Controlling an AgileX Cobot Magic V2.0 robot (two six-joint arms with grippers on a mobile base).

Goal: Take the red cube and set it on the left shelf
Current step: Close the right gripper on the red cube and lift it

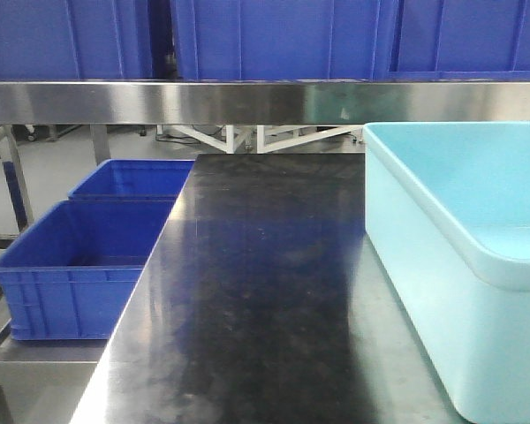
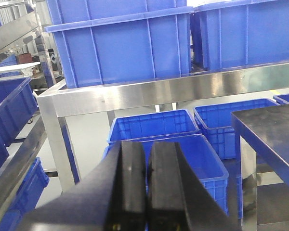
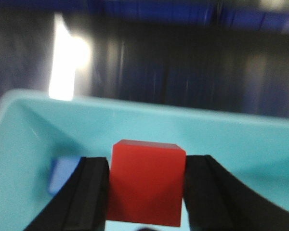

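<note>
red cube point(image 3: 147, 180) clamped in right gripper point(image 3: 147, 192), over the turquoise tub point(image 3: 221, 127).

the cube is gripped between two black fingers point(image 3: 89, 192), pads pressed to its opposite faces, jaws parted by the cube's width only. it is seen within the tub's rim, against the tub's inner wall; whether the tub's floor is touched cannot be told. a small pale blue object point(image 3: 62, 174), blurred, is noted inside the tub near its corner. the left gripper point(image 2: 146, 192) is closed to a thin slit, nothing held. the left shelf point(image 1: 247, 102) is seen beyond the tub, its steel rail topped by blue crates point(image 1: 274, 40). the tub is set on the black-topped table point(image 1: 265, 291).
</note>
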